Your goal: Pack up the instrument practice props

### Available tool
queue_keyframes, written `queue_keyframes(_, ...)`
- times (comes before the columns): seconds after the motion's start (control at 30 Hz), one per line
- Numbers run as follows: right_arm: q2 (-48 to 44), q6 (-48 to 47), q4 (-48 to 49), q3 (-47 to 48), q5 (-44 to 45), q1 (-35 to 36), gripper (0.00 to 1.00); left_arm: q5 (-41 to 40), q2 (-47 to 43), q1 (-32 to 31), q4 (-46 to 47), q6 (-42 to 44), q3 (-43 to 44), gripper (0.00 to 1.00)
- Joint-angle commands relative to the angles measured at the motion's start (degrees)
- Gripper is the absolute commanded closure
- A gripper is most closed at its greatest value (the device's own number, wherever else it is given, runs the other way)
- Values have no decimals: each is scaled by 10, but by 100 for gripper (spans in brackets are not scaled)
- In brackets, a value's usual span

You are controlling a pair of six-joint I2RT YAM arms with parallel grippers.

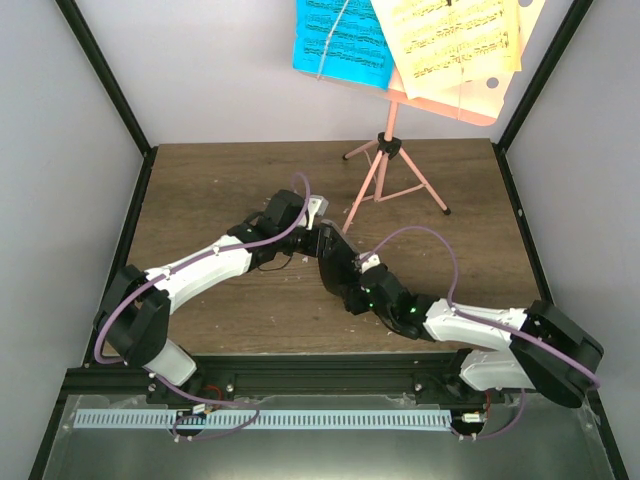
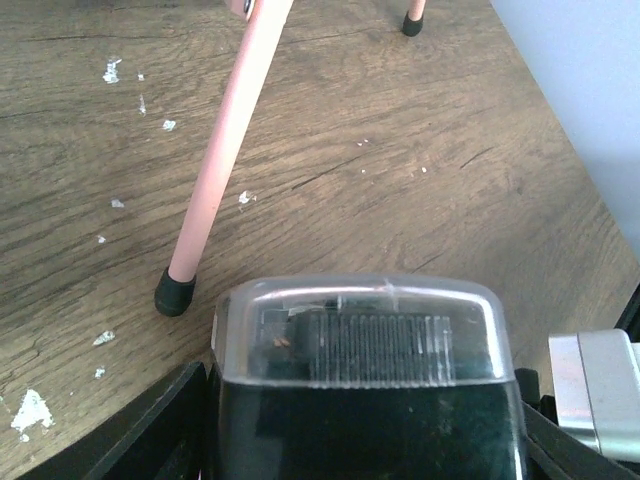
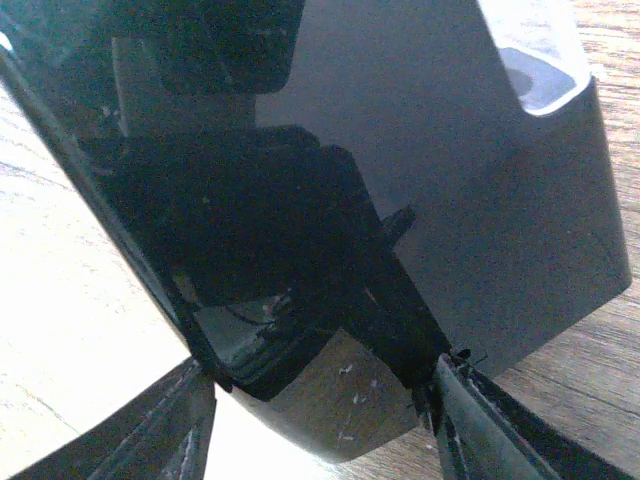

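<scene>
The salmon-pink music stand [image 1: 383, 165] stands at the back of the table, with a blue sheet-music page [image 1: 340, 35] and yellow pages [image 1: 455, 35] on its desk. Two stand legs [image 2: 225, 150] with black feet show in the left wrist view. The black metronome [image 1: 332, 258] with its clear top [image 2: 360, 330] is held at the table's middle between both arms. My left gripper [image 1: 320, 240] [image 2: 360, 445] is shut on it. My right gripper [image 1: 346, 276] [image 3: 325, 410] is closing on the metronome's dark body [image 3: 450, 200] from the other side.
The wooden table [image 1: 220, 190] is walled by pale panels on black posts at left, right and back. A slotted metal rail [image 1: 260, 420] runs along the near edge by the arm bases. The stand's tripod feet spread just behind the grippers.
</scene>
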Motion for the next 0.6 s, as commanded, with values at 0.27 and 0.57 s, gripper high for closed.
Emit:
queue_keyframes(0.27, 1, 11, 4, 8, 1, 5, 64, 16, 5, -11, -5, -16, -1, 61)
queue_keyframes(0.57, -67, 17, -16, -4, 0, 5, 31, 4, -22, -15, -39, 73, 7, 61)
